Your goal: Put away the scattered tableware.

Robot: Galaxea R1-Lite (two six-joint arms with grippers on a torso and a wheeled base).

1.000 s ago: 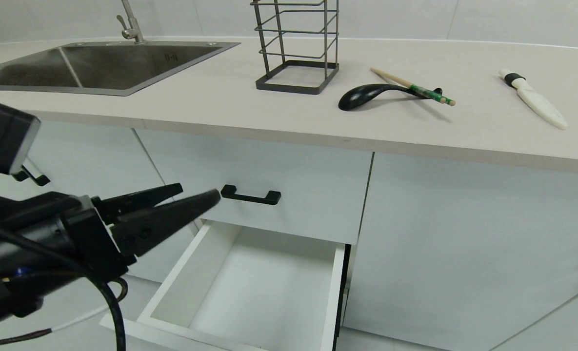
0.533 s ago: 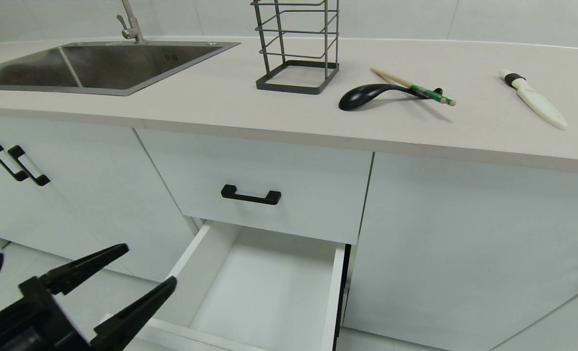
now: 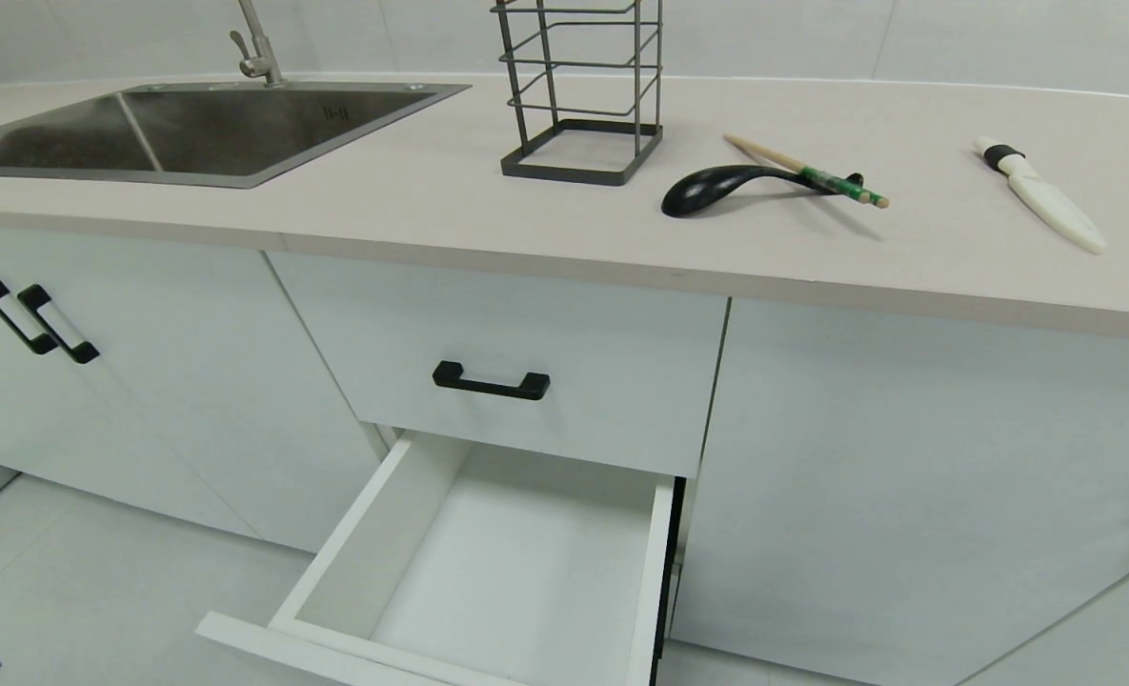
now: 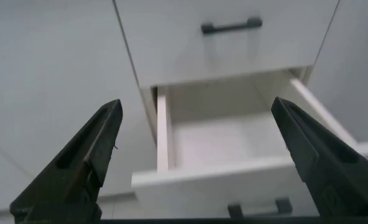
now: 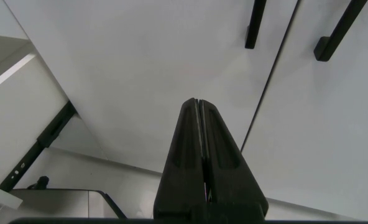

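L tool [image 4: 195, 104] wide, opp. open drawer [image 4: 234, 175]

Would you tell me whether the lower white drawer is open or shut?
Open: the lower white drawer is pulled out, showing its bare white floor, below the shut upper drawer.

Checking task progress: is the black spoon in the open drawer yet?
No: the black spoon lies on the countertop, right of the wire rack, with the chopsticks across its handle end.
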